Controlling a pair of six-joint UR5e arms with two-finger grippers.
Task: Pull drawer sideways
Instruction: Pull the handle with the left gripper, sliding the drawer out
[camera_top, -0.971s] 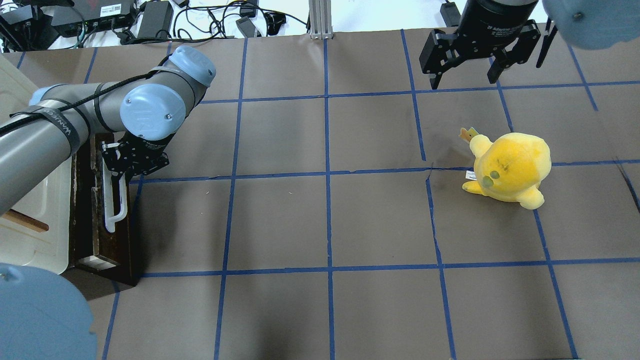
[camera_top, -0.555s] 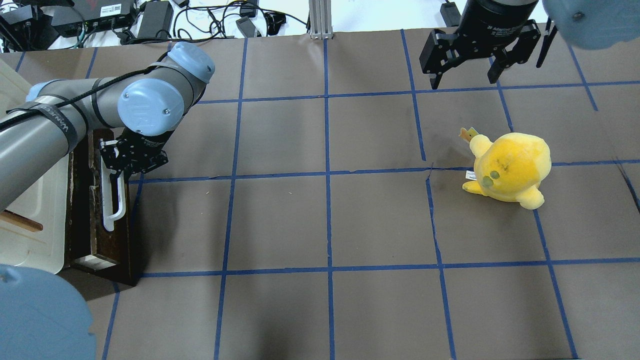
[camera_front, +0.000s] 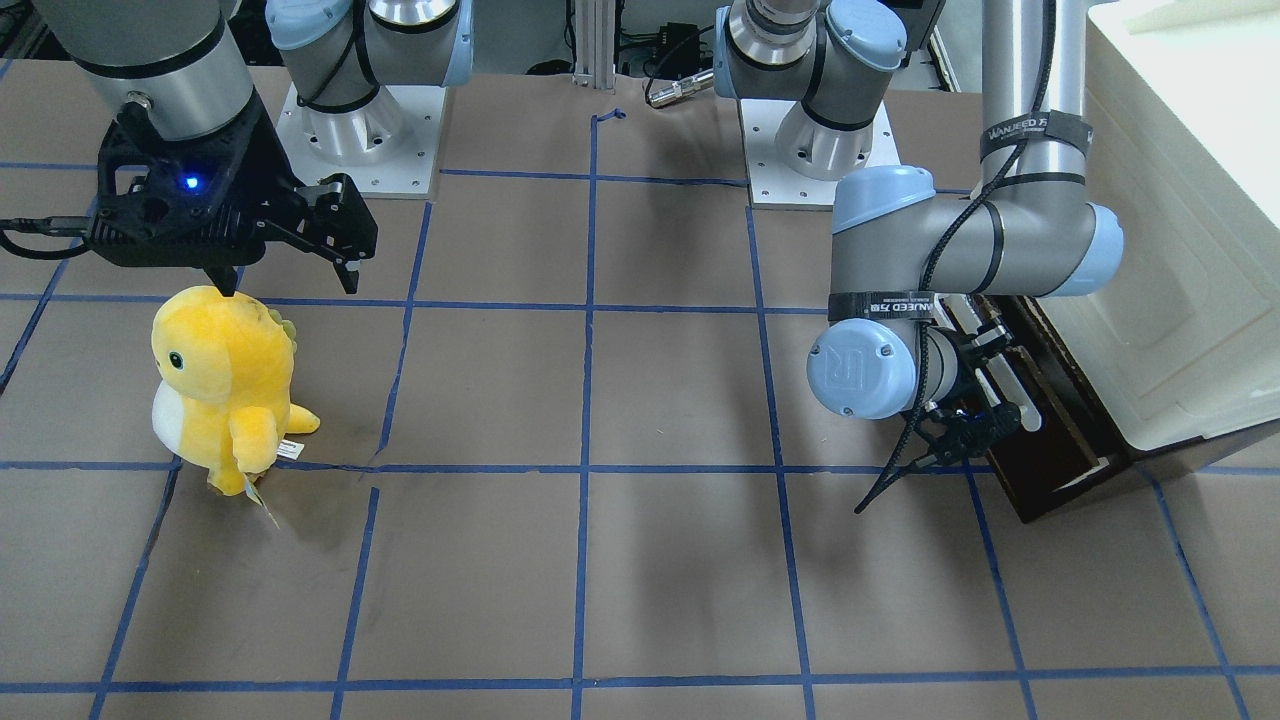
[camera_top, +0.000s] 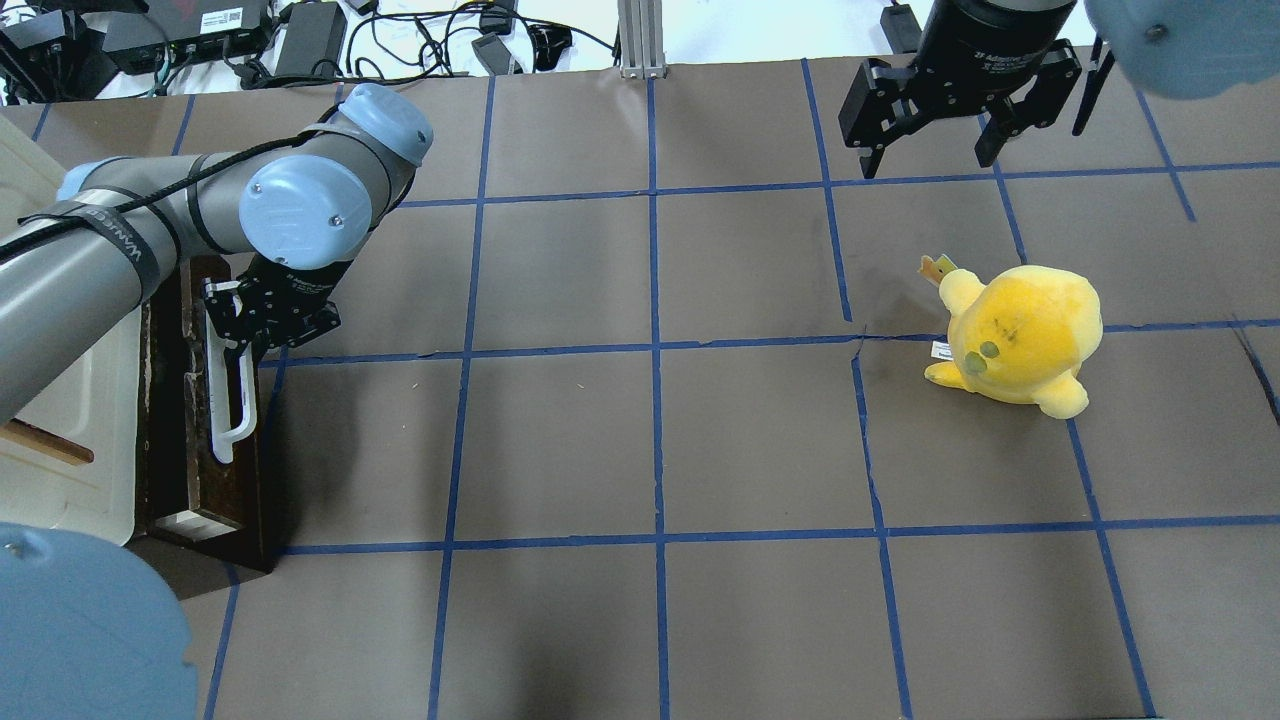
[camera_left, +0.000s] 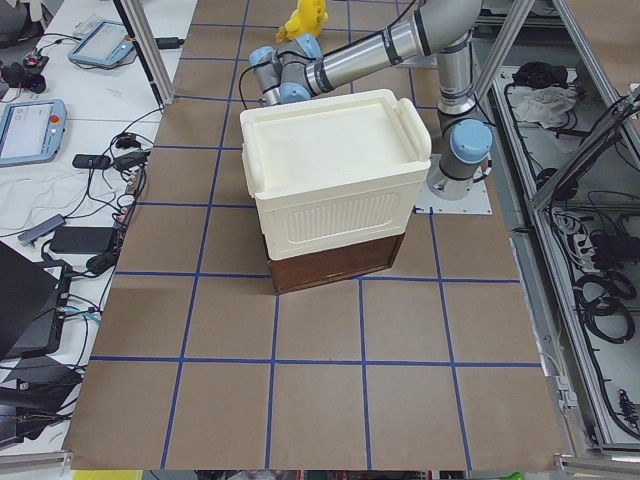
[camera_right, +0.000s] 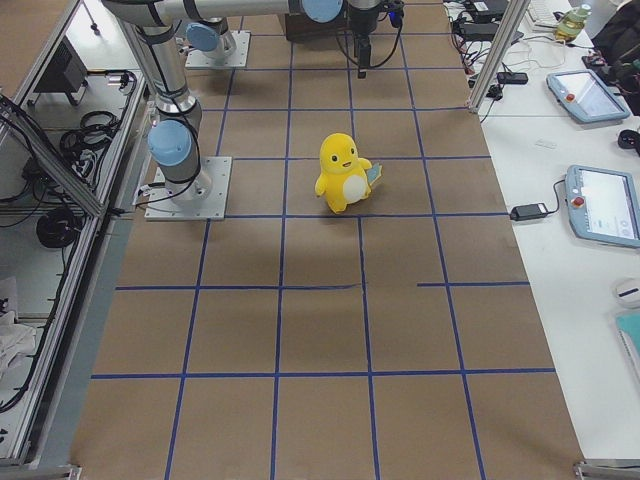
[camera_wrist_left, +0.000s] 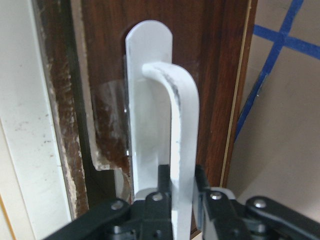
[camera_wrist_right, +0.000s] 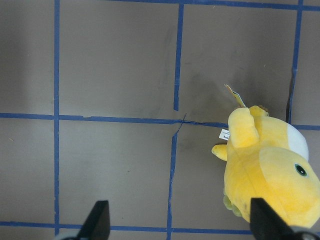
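Note:
The drawer has a dark brown front with a long white bar handle and sits at the bottom of the cream-white cabinet at the table's left edge. My left gripper is shut on the far end of the handle. The left wrist view shows its fingers pressed on both sides of the white bar. In the front-facing view the gripper is at the drawer front. My right gripper hangs open and empty above the far right of the table.
A yellow plush toy stands on the right half of the table, near and below the right gripper. The cabinet fills the left end of the table. Cables and power bricks lie beyond the far edge.
My left gripper, with the handle in it, shifted slightly left and then back right; the drawer and cabinet moved a little with it. The right arm has not moved.

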